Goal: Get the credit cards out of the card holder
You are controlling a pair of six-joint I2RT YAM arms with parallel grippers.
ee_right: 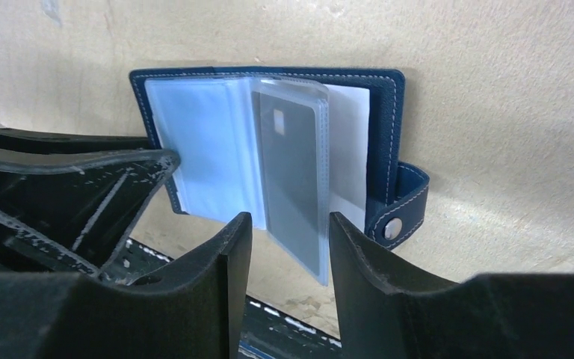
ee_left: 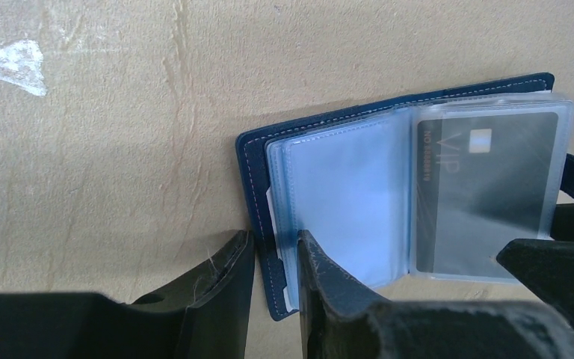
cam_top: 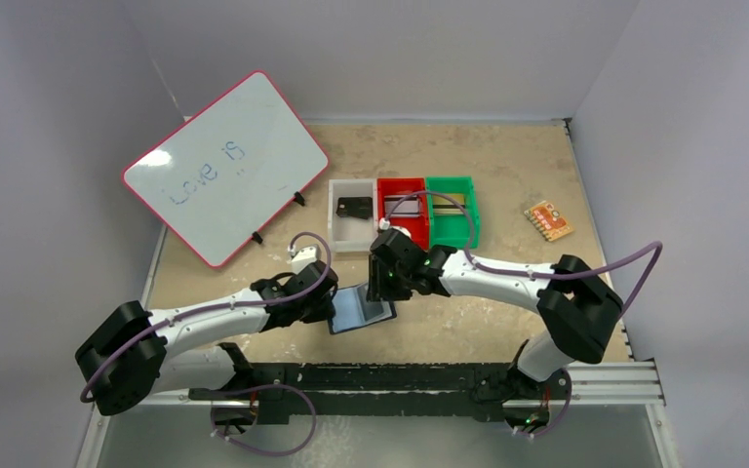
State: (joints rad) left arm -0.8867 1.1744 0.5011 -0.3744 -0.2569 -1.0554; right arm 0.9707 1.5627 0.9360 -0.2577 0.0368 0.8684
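small flat navy-blue folding card holder [cam_top: 361,309] lies open on the tan table [cam_top: 507,322] between the arms, left gripper [ee_left: 270,247] part open around its left cover edge, right gripper [ee_right: 288,224] parted astride a grey vip card [ee_right: 291,172] not yet out of its clear sleeve, so the job looks unfinished.

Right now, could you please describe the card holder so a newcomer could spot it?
Find the white plastic bin on the beige table. Just below it in the top view lies an open navy-blue folding card holder. Only it shows clear sleeves.
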